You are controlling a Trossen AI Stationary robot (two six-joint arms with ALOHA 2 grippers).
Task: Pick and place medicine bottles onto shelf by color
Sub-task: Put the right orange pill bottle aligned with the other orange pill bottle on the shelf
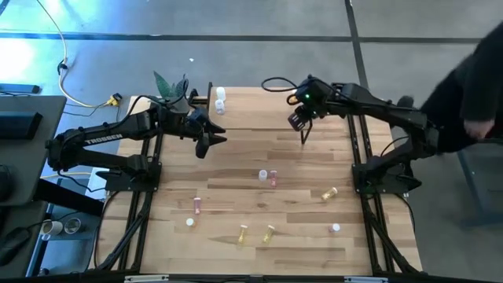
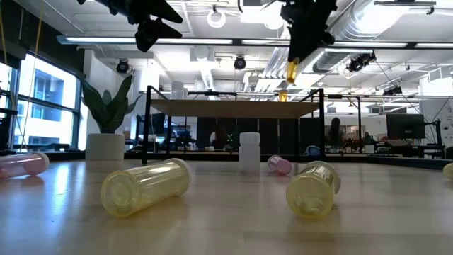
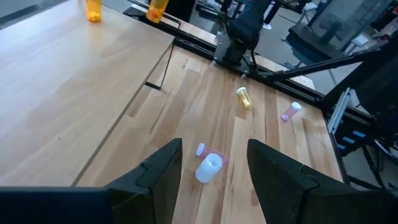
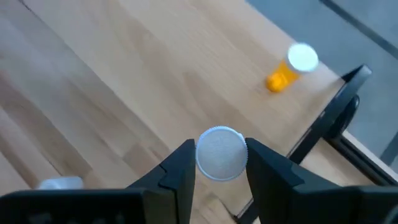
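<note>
An orange bottle is pinched in the right gripper above the shelf; lowering beside the standing orange bottle is called for. The left gripper is held spread, empty.

**Both arms raised over the far half of the table**

The left arm reaches in from the table's left edge, its forearm stretched toward the middle and its wrist held high. The left gripper points toward the centre with its two dark fingers spread apart and nothing between them.

The right arm reaches in from the right edge, elbow bent, wrist angled downward over the far right part of the table. The right gripper hangs well above the surface, its fingers pressed against both sides of a white-capped bottle that it carries upright.
</note>
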